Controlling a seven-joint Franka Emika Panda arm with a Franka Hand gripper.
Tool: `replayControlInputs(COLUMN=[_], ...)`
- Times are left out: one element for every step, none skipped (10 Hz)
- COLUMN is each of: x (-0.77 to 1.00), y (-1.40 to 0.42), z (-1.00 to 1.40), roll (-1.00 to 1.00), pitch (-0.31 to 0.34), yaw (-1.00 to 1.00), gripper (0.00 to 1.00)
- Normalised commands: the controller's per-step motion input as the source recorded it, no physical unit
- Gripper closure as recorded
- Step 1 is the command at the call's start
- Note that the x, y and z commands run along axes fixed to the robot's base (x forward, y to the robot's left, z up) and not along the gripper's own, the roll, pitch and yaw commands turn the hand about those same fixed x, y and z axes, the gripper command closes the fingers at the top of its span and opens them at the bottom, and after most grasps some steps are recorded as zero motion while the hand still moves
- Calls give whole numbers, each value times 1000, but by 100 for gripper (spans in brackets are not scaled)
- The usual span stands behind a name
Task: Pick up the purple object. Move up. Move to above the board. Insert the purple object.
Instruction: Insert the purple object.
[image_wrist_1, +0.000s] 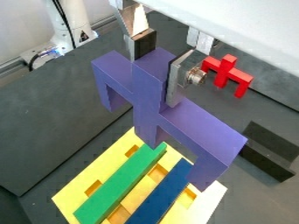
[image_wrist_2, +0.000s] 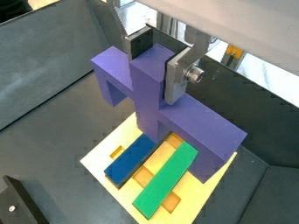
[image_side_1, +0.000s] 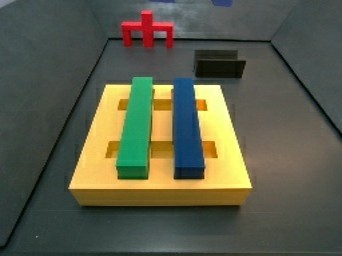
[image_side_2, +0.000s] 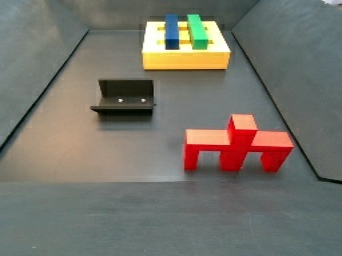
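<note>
My gripper (image_wrist_1: 160, 66) is shut on the central stem of the purple object (image_wrist_1: 146, 101), one silver finger on each side; both wrist views show this, the second with the gripper (image_wrist_2: 158, 63) and the purple object (image_wrist_2: 142, 92). The piece hangs in the air with its wide crossbar over one end of the yellow board (image_wrist_1: 100, 171), which also shows in the wrist view (image_wrist_2: 107, 144). The board carries a green bar (image_wrist_1: 122, 184) and a blue bar (image_wrist_1: 166, 194). In both side views the board (image_side_1: 160, 182) (image_side_2: 185, 60) shows, but the gripper is out of view, and only the tips of the purple piece's legs show at the top edge of one.
A red legged piece (image_wrist_1: 225, 72) (image_side_1: 147, 30) (image_side_2: 238, 148) stands on the dark floor away from the board. The black fixture (image_wrist_1: 268, 149) (image_side_1: 219, 64) (image_side_2: 124, 97) stands between them. Dark walls enclose the floor.
</note>
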Motion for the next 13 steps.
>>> replayControlInputs(x=[0, 0, 0, -26, -71, -80, -143, -126, -74, -209, -251, 0, 100], y=[-346, -609, -680, -743, -760, -409, -480, -483, -306, -9, 0, -83, -200], z=[-623, -637, -669, -654, -606, -674, -700, -649, -617, -540, -554, -626, -520], roll=[239, 277, 281, 297, 310, 134, 190, 250, 137, 0, 33, 86, -23], pitch=[-174, -183, -164, -170, -199, -206, -234, -221, -70, -9, -63, 0, 0], yaw=[60, 137, 103, 106, 83, 0, 0, 29, 0, 66, 157, 109, 26], gripper=[100, 100, 100, 100, 100, 100, 100, 100, 100, 100, 100, 100, 100])
